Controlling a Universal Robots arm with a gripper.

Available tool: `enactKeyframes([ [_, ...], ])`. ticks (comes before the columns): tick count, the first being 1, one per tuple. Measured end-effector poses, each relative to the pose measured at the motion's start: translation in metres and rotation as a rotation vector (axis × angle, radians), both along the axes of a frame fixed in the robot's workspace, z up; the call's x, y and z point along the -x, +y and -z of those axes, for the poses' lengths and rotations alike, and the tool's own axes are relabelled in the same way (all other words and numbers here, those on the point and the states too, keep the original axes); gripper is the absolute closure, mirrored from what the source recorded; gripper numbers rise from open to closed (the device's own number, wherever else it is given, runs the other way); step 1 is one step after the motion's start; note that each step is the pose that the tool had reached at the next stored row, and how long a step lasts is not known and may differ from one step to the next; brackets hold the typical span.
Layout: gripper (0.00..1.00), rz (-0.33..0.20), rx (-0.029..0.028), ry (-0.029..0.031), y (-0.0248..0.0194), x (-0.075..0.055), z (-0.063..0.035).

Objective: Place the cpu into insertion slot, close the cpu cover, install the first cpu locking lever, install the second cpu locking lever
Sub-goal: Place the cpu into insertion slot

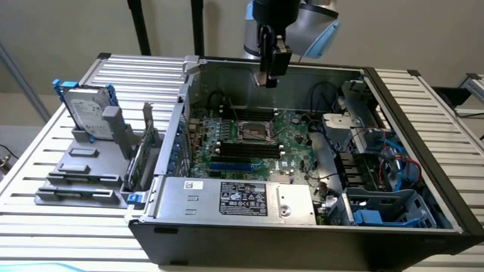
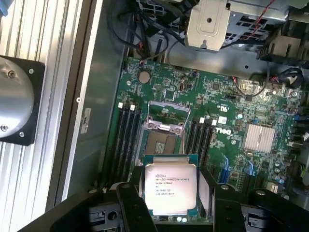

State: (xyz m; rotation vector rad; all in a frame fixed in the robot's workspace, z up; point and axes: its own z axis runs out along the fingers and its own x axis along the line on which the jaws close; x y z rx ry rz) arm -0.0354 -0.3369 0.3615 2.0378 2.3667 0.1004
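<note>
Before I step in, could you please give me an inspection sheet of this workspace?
Surface: slatted metal table carrying an open black computer case.
Job's things: pale square cpu held above the green motherboard; dark square insertion slot empty, silvery cpu cover raised.
Clutter: grey hard drive, grey plastic trays.
Grippers: black gripper shut on the cpu.
Cables: black cable bundle inside the case.
Surroundings: pale wall.

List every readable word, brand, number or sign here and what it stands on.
"DELL": white print on the green motherboard.
"intel XEON" (likely): top line on the cpu; lower lines too small to read.
White label on the grey power supply box: too small to read.
Sticker on the case wall: unreadable.
</note>
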Motion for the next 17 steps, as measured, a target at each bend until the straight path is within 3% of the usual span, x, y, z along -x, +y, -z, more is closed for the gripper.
enactKeyframes([
  [10, 0.45, 0.130, 0.0002, 0.0254, 0.0000, 0.0000, 0.0028],
  [14, 0.45, 0.165, 0.0000, 0.0288, 0.0005, -0.0001, 0.0059],
  [17, 0.45, 0.171, -0.0004, 0.0296, 0.0033, -0.0001, 0.0082],
])
